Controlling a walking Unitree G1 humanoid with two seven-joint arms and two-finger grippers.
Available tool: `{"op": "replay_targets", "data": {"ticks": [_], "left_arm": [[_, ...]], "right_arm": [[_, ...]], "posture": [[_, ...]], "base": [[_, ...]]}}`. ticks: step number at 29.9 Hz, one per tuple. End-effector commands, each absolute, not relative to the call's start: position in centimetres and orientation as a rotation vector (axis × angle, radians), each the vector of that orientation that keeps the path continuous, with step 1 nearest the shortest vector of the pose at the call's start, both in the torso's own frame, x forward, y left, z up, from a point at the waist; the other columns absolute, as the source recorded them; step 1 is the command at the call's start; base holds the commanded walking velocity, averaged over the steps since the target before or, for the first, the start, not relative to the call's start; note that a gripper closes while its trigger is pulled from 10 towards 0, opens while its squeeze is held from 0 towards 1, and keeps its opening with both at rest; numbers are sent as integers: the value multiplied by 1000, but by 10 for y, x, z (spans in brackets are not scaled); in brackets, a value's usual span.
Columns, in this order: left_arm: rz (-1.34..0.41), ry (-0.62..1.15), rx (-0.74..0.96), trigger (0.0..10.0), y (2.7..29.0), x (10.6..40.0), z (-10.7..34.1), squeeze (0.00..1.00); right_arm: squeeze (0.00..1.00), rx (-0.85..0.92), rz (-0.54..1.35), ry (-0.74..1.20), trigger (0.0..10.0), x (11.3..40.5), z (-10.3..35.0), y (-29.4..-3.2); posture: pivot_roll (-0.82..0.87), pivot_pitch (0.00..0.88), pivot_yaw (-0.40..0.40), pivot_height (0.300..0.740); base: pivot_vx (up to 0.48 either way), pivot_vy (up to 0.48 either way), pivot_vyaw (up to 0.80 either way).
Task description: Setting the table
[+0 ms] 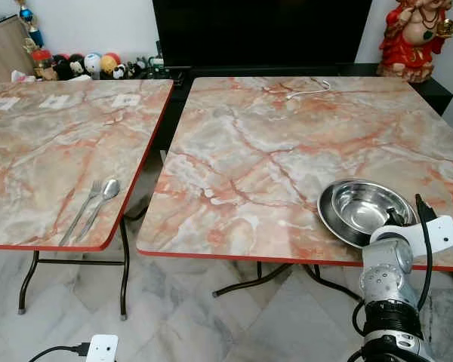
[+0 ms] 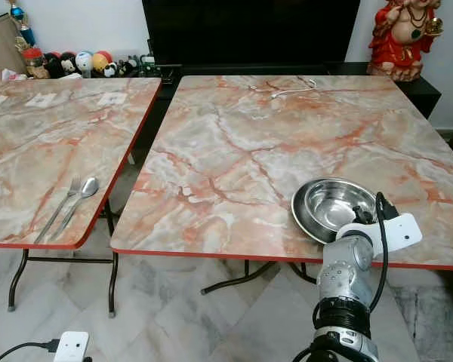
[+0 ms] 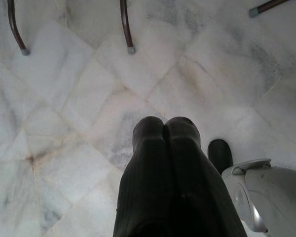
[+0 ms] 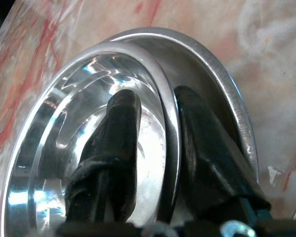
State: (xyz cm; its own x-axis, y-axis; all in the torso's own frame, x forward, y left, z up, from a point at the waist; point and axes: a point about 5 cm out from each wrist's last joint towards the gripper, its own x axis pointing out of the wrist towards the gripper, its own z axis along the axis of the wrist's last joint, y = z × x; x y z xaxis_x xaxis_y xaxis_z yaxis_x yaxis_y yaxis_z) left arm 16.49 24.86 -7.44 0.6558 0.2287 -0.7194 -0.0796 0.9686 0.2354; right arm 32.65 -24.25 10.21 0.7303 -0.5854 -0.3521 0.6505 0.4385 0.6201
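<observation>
A shiny steel bowl (image 1: 359,207) sits near the front right edge of the right marble table (image 1: 272,151), slightly tilted. My right gripper (image 4: 158,98) is open around the bowl's near rim (image 4: 170,113), one black finger (image 4: 119,128) inside and the other outside. A fork (image 1: 85,202) and a spoon (image 1: 102,197) lie side by side near the front right corner of the left marble table (image 1: 30,151). My left gripper (image 3: 165,126) hangs shut over the marble floor, holding nothing.
A white cable (image 1: 309,89) lies at the back of the right table. Paper slips (image 1: 57,100) sit on the left table's far side. A gap separates the tables. A red statue (image 1: 415,38), dark screen (image 1: 264,30) and toys (image 1: 83,65) stand behind.
</observation>
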Motion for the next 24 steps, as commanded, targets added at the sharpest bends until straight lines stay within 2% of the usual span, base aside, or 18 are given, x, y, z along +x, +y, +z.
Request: {"op": "replay_targets", "data": {"ticks": [1, 9, 24], "left_arm": [[171, 845, 199, 10000, 250, 163, -75, 0], [170, 843, 199, 10000, 249, 164, -75, 0], [163, 840, 194, 10000, 247, 165, -75, 0]], "right_arm": [[0, 794, -765, 53, 10000, 330, 111, -244], [0, 725, -762, 41, 10000, 329, 114, -243], [0, 698, -820, 58, 10000, 319, 108, -245]], "posture": [[-10, 0, 26, 740], [-10, 0, 26, 740], [-14, 0, 23, 740]], "base": [[0, 0, 0], [0, 0, 0], [0, 0, 0]]}}
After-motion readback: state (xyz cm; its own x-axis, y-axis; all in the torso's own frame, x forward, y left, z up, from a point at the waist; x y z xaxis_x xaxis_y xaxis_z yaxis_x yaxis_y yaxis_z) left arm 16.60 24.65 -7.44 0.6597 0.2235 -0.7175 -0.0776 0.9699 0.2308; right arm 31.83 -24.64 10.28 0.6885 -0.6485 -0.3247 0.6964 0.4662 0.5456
